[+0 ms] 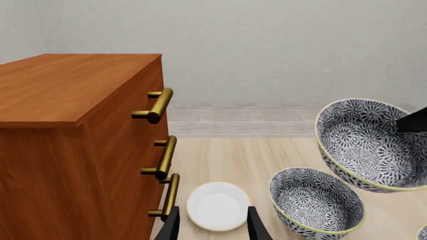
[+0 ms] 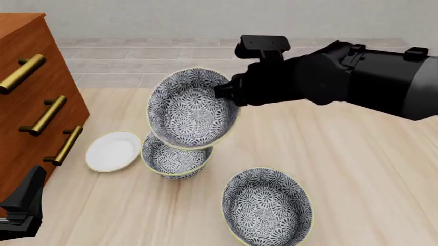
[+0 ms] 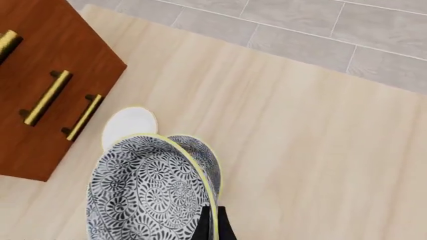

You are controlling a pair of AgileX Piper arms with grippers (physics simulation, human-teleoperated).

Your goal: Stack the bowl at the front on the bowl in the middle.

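Note:
The bowl at the front [image 2: 267, 210] stands upright on the table, nearest the camera; only its edge [image 1: 423, 232] shows in the left wrist view. The bowl in the middle [image 2: 174, 159] [image 1: 317, 200] [image 3: 200, 155] sits beside the white dish. A third look-alike bowl [image 2: 192, 107] [image 1: 367, 145] [image 3: 147, 195] hangs steeply tilted just above the middle bowl. My right gripper [image 2: 222, 92] [image 3: 213, 222] is shut on its rim. My left gripper [image 1: 212, 227] [image 2: 24, 205] is open and holds nothing, low at the front left, facing the dish.
A small plain white dish [image 2: 113, 151] [image 1: 217, 205] [image 3: 130, 122] lies left of the middle bowl. A wooden dresser [image 2: 27, 102] [image 1: 67, 125] [image 3: 47, 75] with brass handles stands on the left. Grey tiled floor lies beyond the table's far edge.

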